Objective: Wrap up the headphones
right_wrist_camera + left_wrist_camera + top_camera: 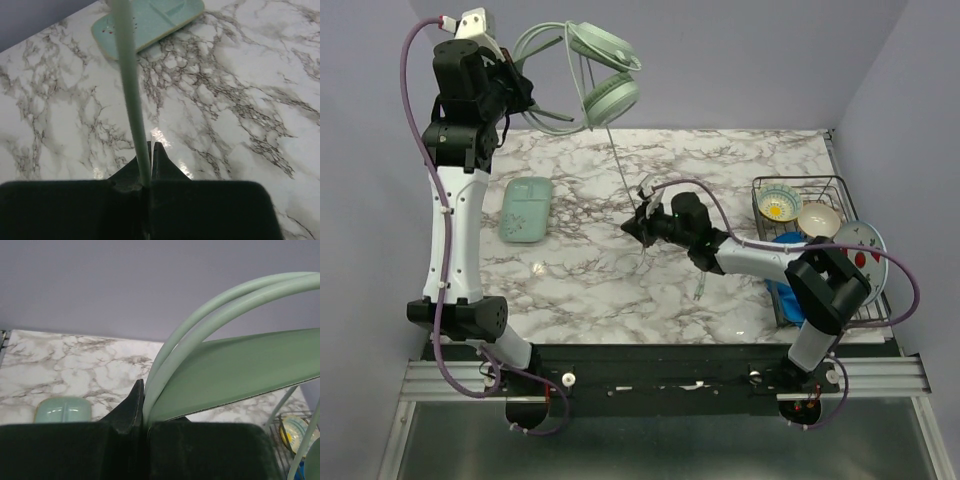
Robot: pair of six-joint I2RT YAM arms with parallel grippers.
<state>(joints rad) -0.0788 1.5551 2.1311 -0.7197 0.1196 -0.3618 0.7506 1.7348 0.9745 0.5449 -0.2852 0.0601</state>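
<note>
Found left gripper [144, 407] closed hard on the headband [210, 315], with no gap seen between the fingers. Traced headphones [605, 70] outward from that grip: held aloft, clear of the table [740, 160], above its far left corner and against the back wall. Found right gripper [150, 162] likewise closed, pinched on the cable [131, 100], low over the middle of the table. Followed the cable up from that pinch to the lower cup [612, 98] in one near-straight run. Saw the remainder trailing from the right gripper onto the table toward the near edge; could make out its end on the table. Noted case [526, 208] lying flat on the left side, well apart from both grippers. Noted rack [840, 183] with bowls [818, 218] at the right edge, not involved.

Judged progress as early. Done: headphones lifted and secured, cable caught partway along. Detected cable already running round the headphones, across both cups — winding judged begun. Left to do: laying the rest of the cable in loops round the headphones, gathering the loose tail, securing the end. Flagged the thin cable as liable to slip through the pinch under tension — a judgement only.
</note>
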